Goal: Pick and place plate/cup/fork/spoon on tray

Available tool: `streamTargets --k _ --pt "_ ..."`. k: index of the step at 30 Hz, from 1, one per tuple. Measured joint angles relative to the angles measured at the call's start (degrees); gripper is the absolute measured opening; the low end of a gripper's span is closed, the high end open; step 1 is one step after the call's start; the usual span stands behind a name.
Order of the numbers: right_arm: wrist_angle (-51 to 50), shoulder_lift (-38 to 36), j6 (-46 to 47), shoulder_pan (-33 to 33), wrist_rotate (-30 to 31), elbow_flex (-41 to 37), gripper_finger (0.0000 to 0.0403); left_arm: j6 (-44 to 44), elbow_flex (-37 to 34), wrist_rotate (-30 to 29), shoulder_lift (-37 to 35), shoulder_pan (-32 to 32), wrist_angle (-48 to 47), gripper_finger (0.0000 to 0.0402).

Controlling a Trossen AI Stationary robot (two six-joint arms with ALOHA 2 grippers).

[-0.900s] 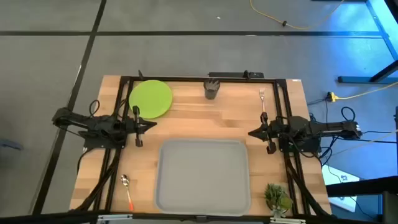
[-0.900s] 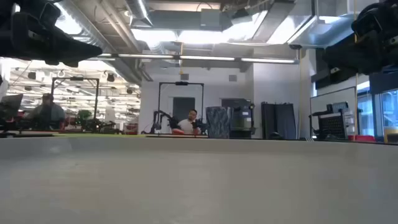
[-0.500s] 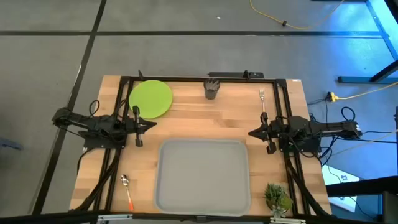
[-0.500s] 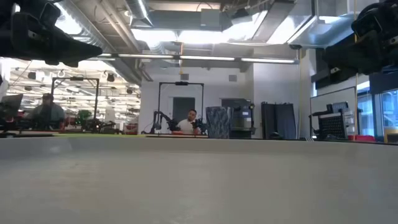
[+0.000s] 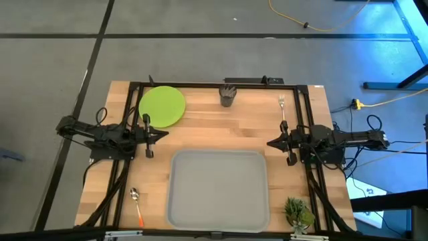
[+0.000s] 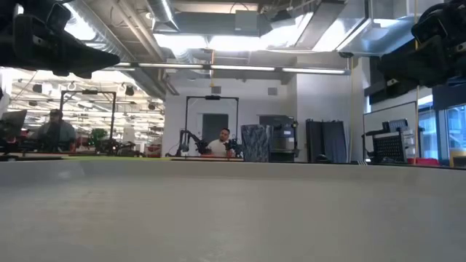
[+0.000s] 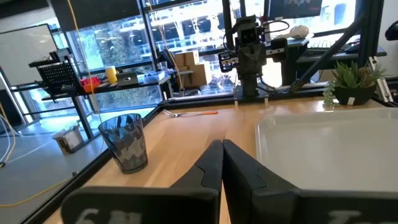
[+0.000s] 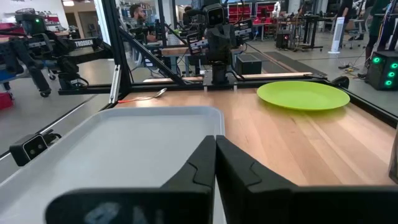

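Note:
The light grey tray [image 5: 217, 187] lies at the table's near middle. The lime-green plate [image 5: 162, 106] lies flat at the far left, also in the right wrist view [image 8: 303, 95]. The dark grey cup [image 5: 228, 95] stands upright at the far middle, also in the left wrist view [image 7: 127, 142]. The fork [image 5: 282, 107] lies at the far right. The spoon [image 5: 136, 204] lies at the near left. My left gripper [image 5: 165, 133] is shut and empty left of the tray. My right gripper [image 5: 269, 142] is shut and empty right of the tray.
A small potted plant [image 5: 297, 212] stands at the table's near right corner. A black metal frame [image 5: 221, 84] runs along the table's far edge and sides. People sit at desks in the room beyond the table [image 6: 222, 143].

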Motion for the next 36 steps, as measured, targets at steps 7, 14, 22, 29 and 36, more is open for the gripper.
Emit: streamTargets --k 7,14,22,29,36 --pt "-0.01 -0.01 0.0 0.02 -0.02 0.0 0.0014 0.0 -0.01 0.0 0.01 0.0 0.0 0.0" --pt "0.0 -0.01 -0.01 0.02 -0.01 0.0 0.0014 0.0 0.0 0.0 -0.01 0.0 0.01 0.0" --pt "0.02 0.0 0.0 -0.01 0.0 0.0 0.0014 0.0 0.0 -0.01 -0.01 0.0 0.01 0.0" --pt "1.93 0.0 0.38 0.0 0.39 0.0 0.0014 0.0 -0.01 -0.01 0.01 0.0 0.0 0.0" --pt "7.47 0.01 1.7 0.02 0.42 0.0 0.0014 -0.06 0.0 -0.01 -0.01 0.0 0.02 0.0"
